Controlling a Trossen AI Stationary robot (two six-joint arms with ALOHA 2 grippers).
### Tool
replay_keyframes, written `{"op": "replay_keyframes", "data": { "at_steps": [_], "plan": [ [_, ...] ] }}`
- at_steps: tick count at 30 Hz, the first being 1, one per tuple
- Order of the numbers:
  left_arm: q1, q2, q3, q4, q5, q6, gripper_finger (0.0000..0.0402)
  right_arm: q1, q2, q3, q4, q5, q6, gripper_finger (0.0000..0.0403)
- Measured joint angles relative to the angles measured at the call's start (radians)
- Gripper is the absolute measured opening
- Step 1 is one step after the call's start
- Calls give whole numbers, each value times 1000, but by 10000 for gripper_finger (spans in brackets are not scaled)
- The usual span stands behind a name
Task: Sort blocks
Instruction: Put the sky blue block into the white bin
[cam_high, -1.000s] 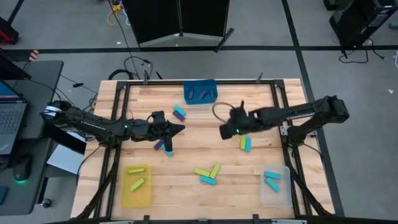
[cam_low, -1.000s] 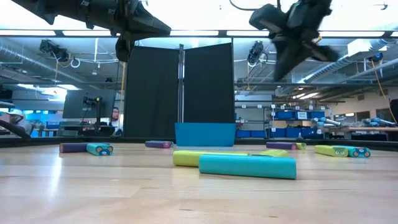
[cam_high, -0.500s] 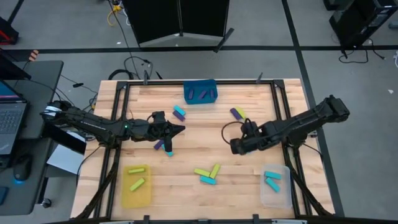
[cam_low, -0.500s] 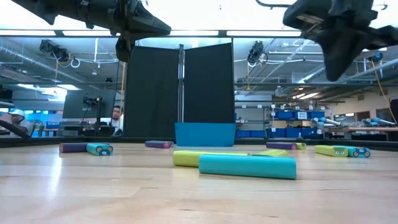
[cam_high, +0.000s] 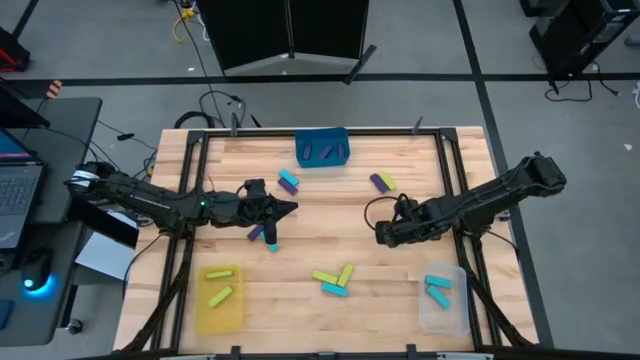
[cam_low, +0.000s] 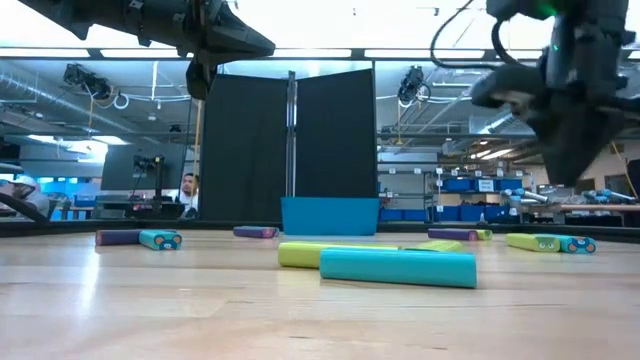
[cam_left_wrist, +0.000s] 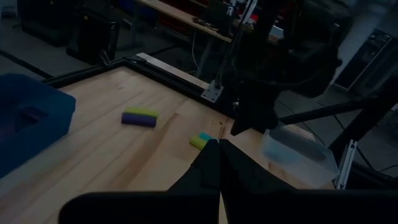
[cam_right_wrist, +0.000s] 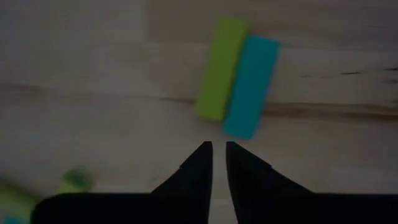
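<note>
Nearest me, a yellow plastic bin (cam_high: 203, 312) holds two lime bars and a clear plastic bin (cam_high: 456, 318) holds two cyan ones. Between them a small heap of lime and cyan oblong blocks (cam_high: 334, 280) lies loose on the wooden counter (cam_high: 300, 250).

Further in, the right tool (cam_right_wrist: 217, 149) hangs over a lime-green bar (cam_right_wrist: 219, 68) and a cyan bar (cam_right_wrist: 250, 84) that lie side by side, touching along their length. Its fingers are only a narrow slit apart and hold nothing. I reckon that's where it could go wrong. A gap that slim won't straddle a bar, and coming down between the two may shove them apart or pinch both colours at once.

The left tool (cam_high: 288, 208) hovers closed and empty above a purple and cyan pair (cam_high: 262, 236). Beyond lie a cyan and purple pair and a purple and lime pair (cam_high: 382, 182). Farthest off, the blue plastic bin (cam_high: 303, 157) holds three purple bars.
</note>
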Motion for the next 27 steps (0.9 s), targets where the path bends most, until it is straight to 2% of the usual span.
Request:
{"op": "replay_keyframes", "data": {
  "at_steps": [14, 27],
  "plan": [
    [0, 0, 0, 0, 0, -13, 4, -76, 1, -131, 114, -2, -8, 161],
    [0, 0, 0, -1, 0, -17, 4, -137, 2, -218, 222, -2, -76, 172]
  ]
}}
